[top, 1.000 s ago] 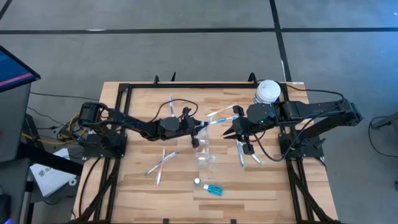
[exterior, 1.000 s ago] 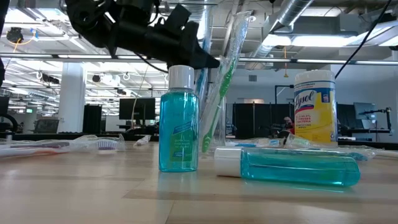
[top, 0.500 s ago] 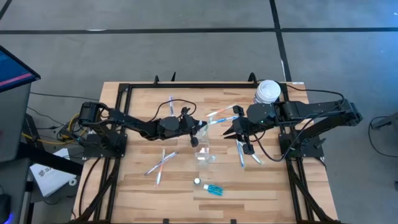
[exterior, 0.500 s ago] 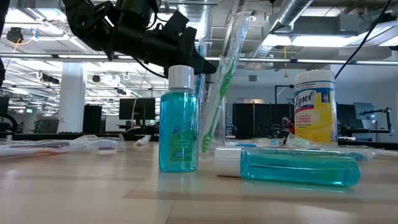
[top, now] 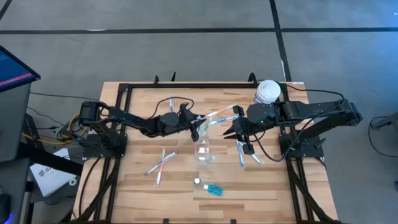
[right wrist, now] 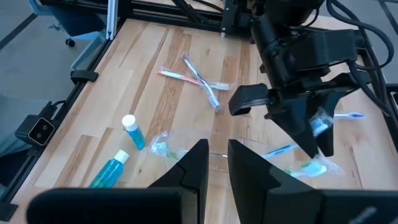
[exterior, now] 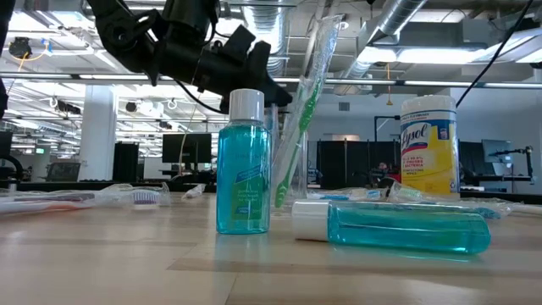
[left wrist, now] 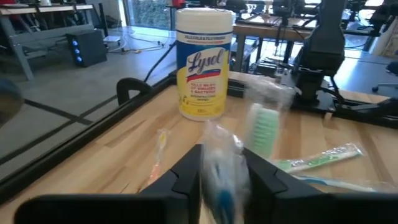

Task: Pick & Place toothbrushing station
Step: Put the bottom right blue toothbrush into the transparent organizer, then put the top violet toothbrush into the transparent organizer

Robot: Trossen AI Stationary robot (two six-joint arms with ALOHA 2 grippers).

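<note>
We look straight down from high over the pale wooden slatted bench (top: 143, 186), level and close along its top, forward from each wrist, all views sharing the bench middle, three sharing the yellow white-lidded wipes canister (exterior: 429, 144).

You're in an open lab: exposed ceiling ducts (exterior: 406, 25), monitors (exterior: 182, 148), other workbenches (left wrist: 37, 18) behind your counter (top: 137, 186).

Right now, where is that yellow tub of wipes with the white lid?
In the high view the yellow wipes tub stands upright at the table's far right edge, just behind the right arm. The low view shows it behind the blue bottle lying on its side.
</note>
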